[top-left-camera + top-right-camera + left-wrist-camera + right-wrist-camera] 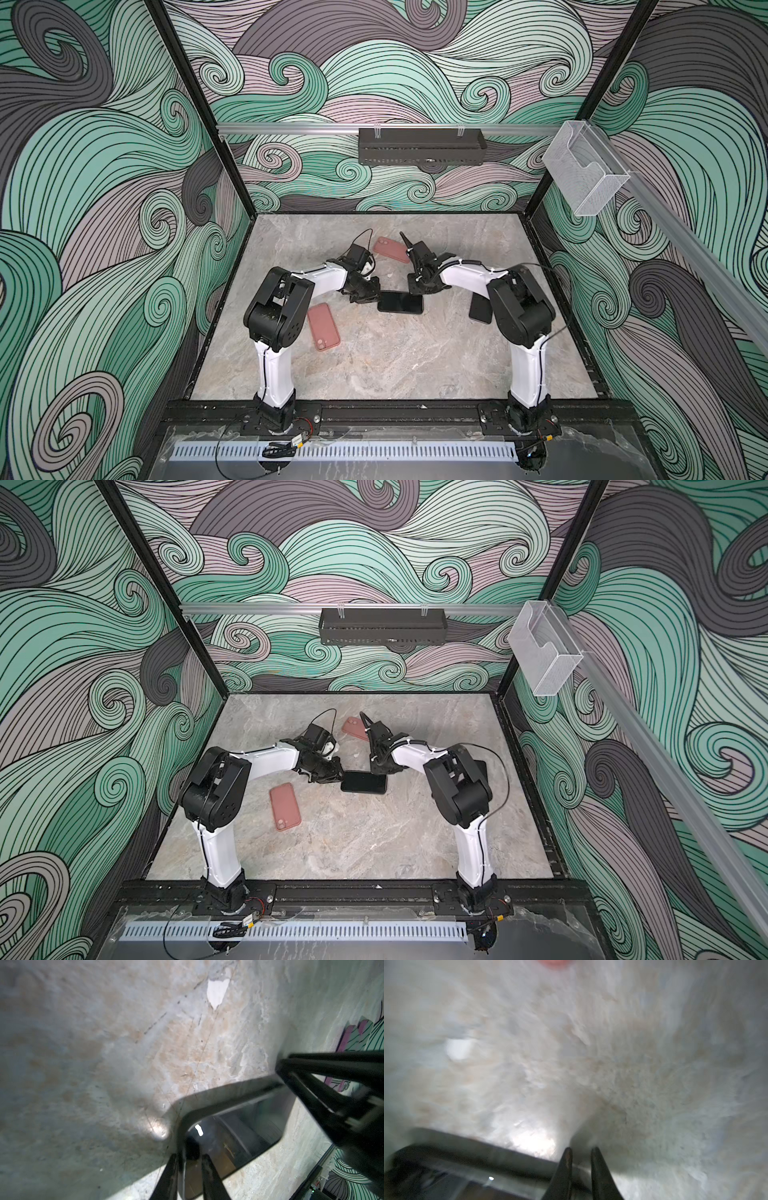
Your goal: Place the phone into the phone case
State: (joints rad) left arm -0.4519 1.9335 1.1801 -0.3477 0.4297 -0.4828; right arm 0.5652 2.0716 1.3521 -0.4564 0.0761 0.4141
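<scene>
Mid-frame in both top views sits a black phone (400,302). The left claw (374,296) pinches its left end; the right claw (415,286) (jaws narrow) meets its upper-right corner, grip unclear.

So the table (374,365) is this grey marble-looking slab. There's a black phone (400,302) around the middle, a pink case (323,326) nearer the front left, a second pink case (390,248) further back, and a dark phone (480,309) off right, partly hidden.
</scene>
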